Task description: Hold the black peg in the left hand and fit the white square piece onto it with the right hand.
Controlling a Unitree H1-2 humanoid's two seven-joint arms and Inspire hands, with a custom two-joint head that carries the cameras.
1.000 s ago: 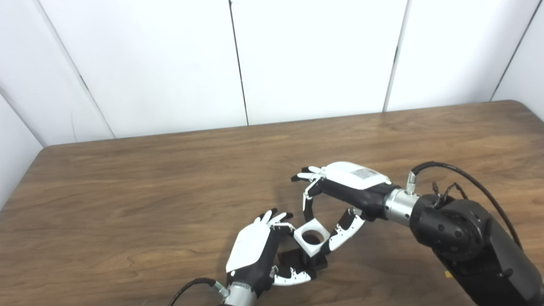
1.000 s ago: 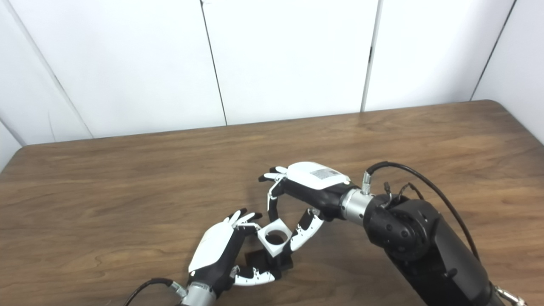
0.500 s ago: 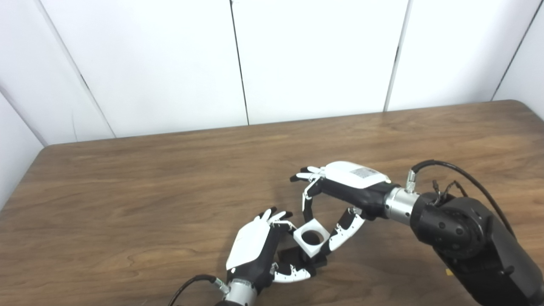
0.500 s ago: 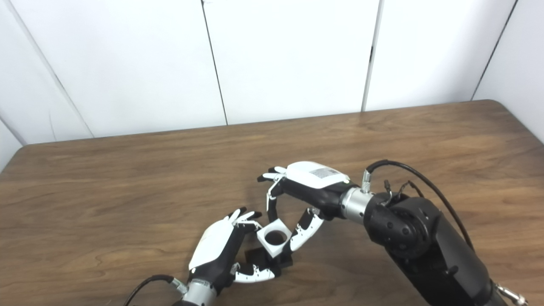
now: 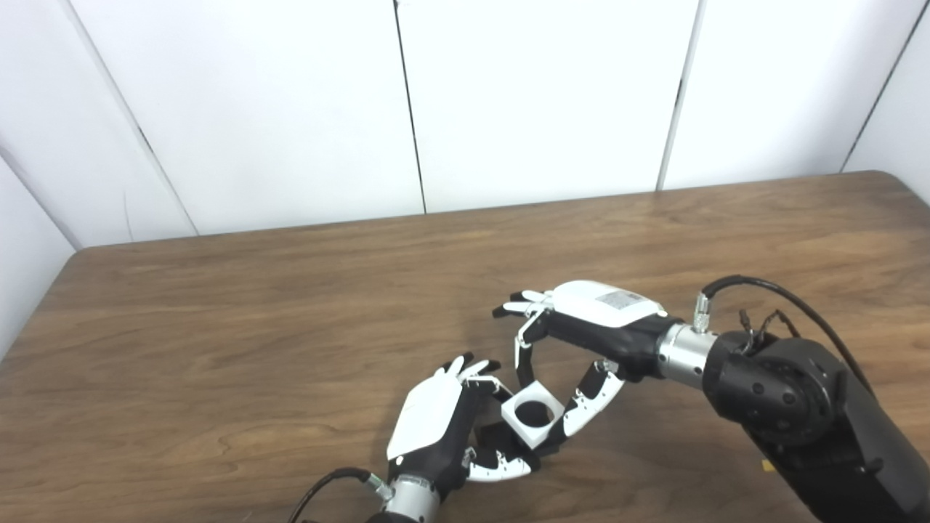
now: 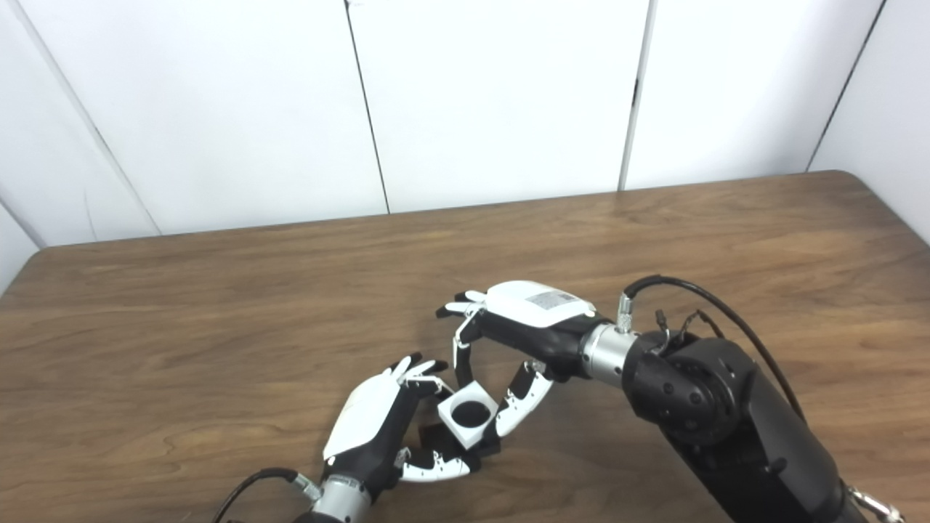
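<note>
Left eye view shows you the right hand [image 5: 581,327] pinching the white square piece [image 5: 532,415] between fingers and thumb, its round hole facing up, directly over the black peg [image 5: 501,440]. Just left of that piece, your left hand [image 5: 443,428] curls around the peg's dark base, low over the wooden table [image 5: 218,349], fingertips touching the piece's near corner.

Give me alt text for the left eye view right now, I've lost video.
The right hand pinches the white square piece, round hole facing up, over a black peg base held in the left hand near the front of a wooden table. Whether the peg has entered the hole cannot be seen. White wall panels stand behind.
</note>
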